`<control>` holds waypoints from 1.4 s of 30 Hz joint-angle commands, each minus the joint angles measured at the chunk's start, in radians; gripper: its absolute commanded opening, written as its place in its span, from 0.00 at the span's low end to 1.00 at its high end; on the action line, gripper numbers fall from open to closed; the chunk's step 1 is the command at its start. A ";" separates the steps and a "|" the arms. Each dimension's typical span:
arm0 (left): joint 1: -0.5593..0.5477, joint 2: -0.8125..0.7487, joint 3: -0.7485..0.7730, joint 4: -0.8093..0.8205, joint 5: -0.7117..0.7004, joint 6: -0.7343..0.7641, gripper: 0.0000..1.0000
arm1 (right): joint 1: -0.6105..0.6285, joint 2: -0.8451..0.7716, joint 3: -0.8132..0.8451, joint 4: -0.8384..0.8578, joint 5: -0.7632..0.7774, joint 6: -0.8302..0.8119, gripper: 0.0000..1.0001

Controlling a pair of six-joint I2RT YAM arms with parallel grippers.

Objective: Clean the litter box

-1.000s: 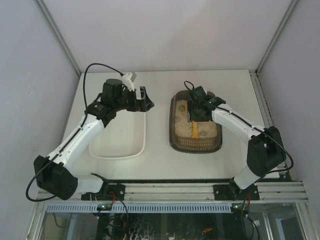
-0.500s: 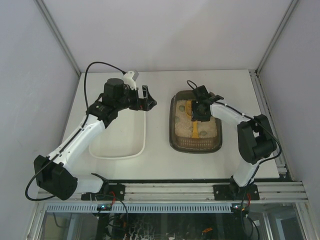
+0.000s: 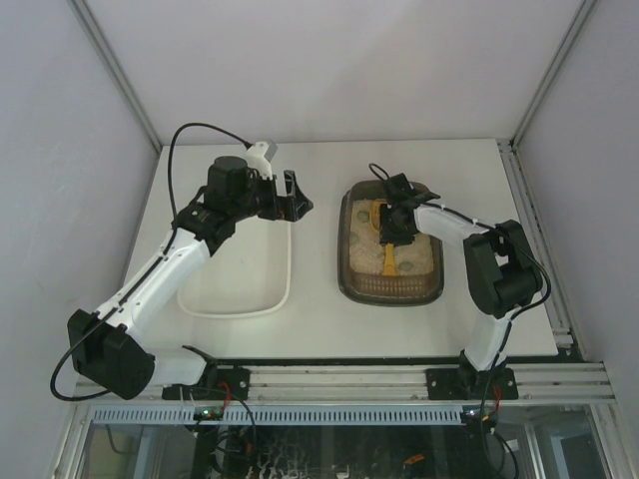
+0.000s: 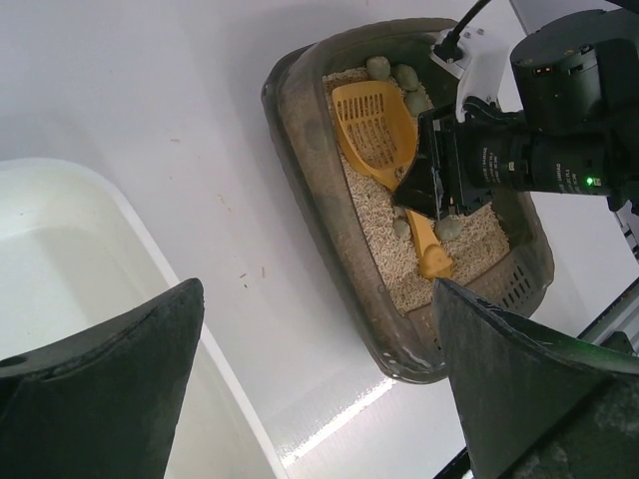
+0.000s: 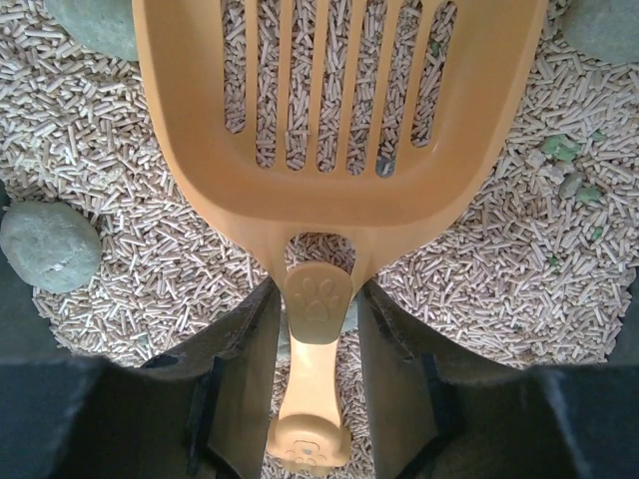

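**Right pincer straddles the scoop handle, left one hangs wide**

Down at the right pincer (image 5: 318, 294) now: its two fingers (image 5: 240, 349) stand partly apart, one on each side of the handle (image 5: 312, 379), and they sit very close to it. There's a thin dark line down each side and no visible squeeze, so call it flanking rather than clamped. The paw-print end of the handle lies right between the tips. Just past the tips the yellow scoop (image 5: 329, 205) widens out, slots up, lying flat on the pale pellet litter (image 5: 479, 269). A grey-green lump (image 5: 48, 244) sits on the litter just outside one finger, and two more peek in beyond the far corners of the scoop.

So the litter box (image 3: 389, 292) lies directly beneath this pincer, which hovers low over the middle of it.

Over to the left pincer (image 4: 318, 289): its dark fingers are spread as wide as you like, with nothing between them. Under one finger runs the rim of the white tray (image 4: 90, 190). Ahead of the tips comes a strip of bare white table (image 4: 150, 80), and beyond that stands the box, well apart from this pincer, with the right arm's black wrist over it.
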 commanded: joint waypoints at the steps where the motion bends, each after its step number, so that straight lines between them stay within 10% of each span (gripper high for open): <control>1: 0.000 -0.010 0.005 0.043 -0.021 0.021 1.00 | -0.006 0.011 -0.001 0.051 -0.016 -0.004 0.36; 10: 0.000 -0.034 -0.001 0.032 -0.040 -0.028 1.00 | -0.018 -0.005 0.006 0.028 -0.009 0.000 0.00; 42: -0.109 0.566 0.522 0.038 0.302 -0.247 1.00 | 0.143 -0.455 0.099 -0.308 -0.001 0.050 0.00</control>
